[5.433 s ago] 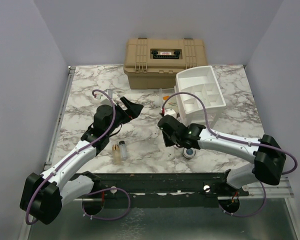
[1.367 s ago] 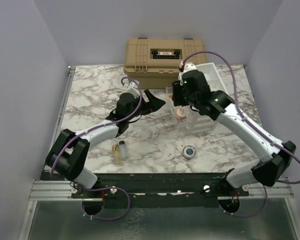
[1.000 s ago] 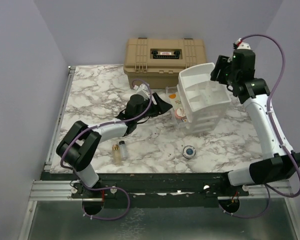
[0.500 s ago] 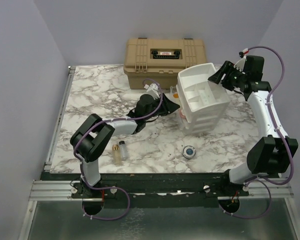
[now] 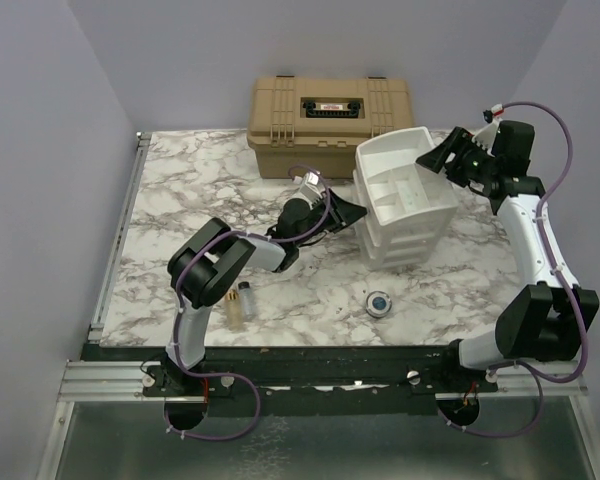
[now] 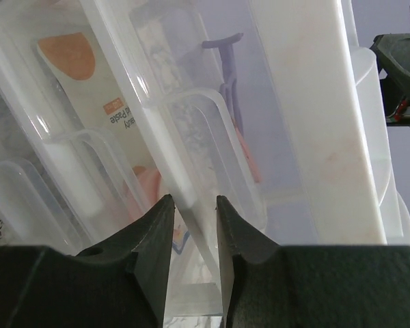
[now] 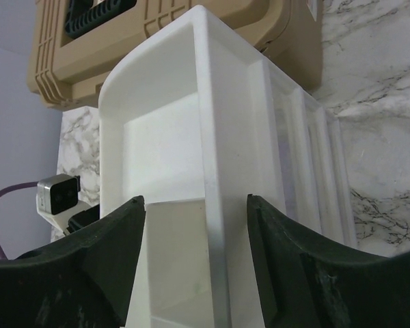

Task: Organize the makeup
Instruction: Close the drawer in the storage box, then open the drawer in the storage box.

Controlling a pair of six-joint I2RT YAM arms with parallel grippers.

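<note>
Judged from how things lie, the job is partly done. At the left of the table (image 5: 180, 190) the two clear bottles (image 5: 239, 301) lie loose side by side. Their long axes seem to run roughly near-to-far with the caps at the far end, though they are too small to tell whether they stand or lie.

Next along, the left gripper (image 6: 193, 205) reaches the organizer's left face. Its jaws are drawn narrow, still a little apart at the front lip of a clear drawer (image 6: 191, 150). Through the plastic, the left wrist view shows the orange disc (image 6: 68, 56) on its printed card. Further right are the purple curler (image 6: 225, 75) and the pink tube (image 6: 247, 156), already stowed. Both lie lengthwise along their compartment, with the curler's crossbar at the end far from the jaws.

The round dark jar (image 5: 379, 302) sits alone on the table, near the front edge, apart from the white organizer (image 5: 420, 215). So the bottles and the jar are left to put away. I cannot find the flat palette.

At the right, the right gripper (image 7: 195, 201) straddles the organizer's upper far corner with its jaws wide. Whether they touch it, I cannot tell. The tan case (image 5: 325, 130) stands shut behind.
</note>
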